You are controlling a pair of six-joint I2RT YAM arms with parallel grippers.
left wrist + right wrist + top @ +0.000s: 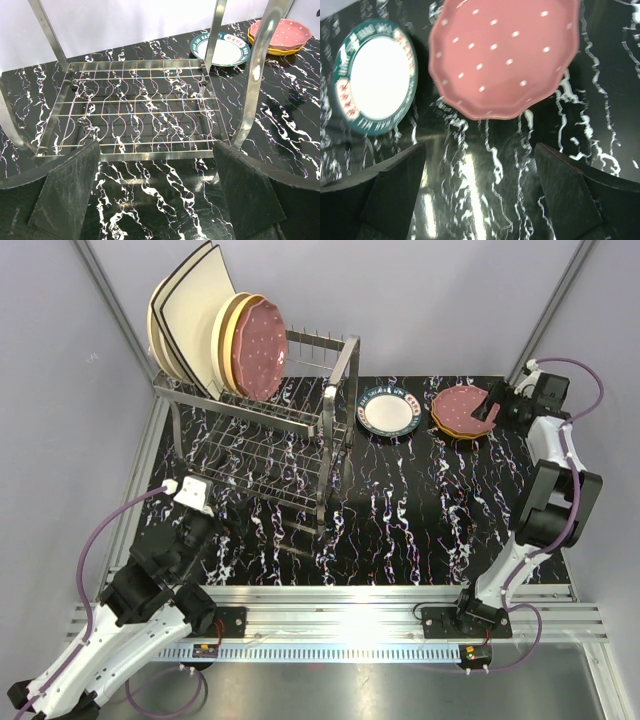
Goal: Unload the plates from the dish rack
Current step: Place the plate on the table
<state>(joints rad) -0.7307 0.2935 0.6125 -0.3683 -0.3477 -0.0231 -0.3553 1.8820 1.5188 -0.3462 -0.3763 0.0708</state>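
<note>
**Both grippers spread wide and empty; 3 plates on the table, the others upright in the rack**

The right gripper [480, 150] has its jaws wide apart with nothing between them. It sits low over the black marbled table [420, 520], at about 2 o'clock on the tabletop in the top view. In its wrist view, the maroon scalloped plate [505, 55] with white dots lies flat at 12 o'clock, just beyond the fingertips and not between them. This plate rests on an orange plate [274, 49], of which only the rim shows. At 10 o'clock from the same gripper lies the white plate [375, 75] with a dark patterned rim, flat on the table, just beside the stacked pair and apart from it.

The left gripper [156, 150] is also fully spread and empty. It is at about 8 o'clock on the tabletop, facing the near side of the dish rack [340, 380]. The rack's lower wire tier is at 12 o'clock in its wrist view, just past the fingertips.

The rack fills the 10 o'clock part of the table. On its upper tier, toward the far left end, plates stand on edge between the prongs. From right to left they are a second maroon dotted plate [262, 352], the yellow round plates [230, 335] and 2 cream square plates [195, 310] with dark edges, all leaning close together.
</note>
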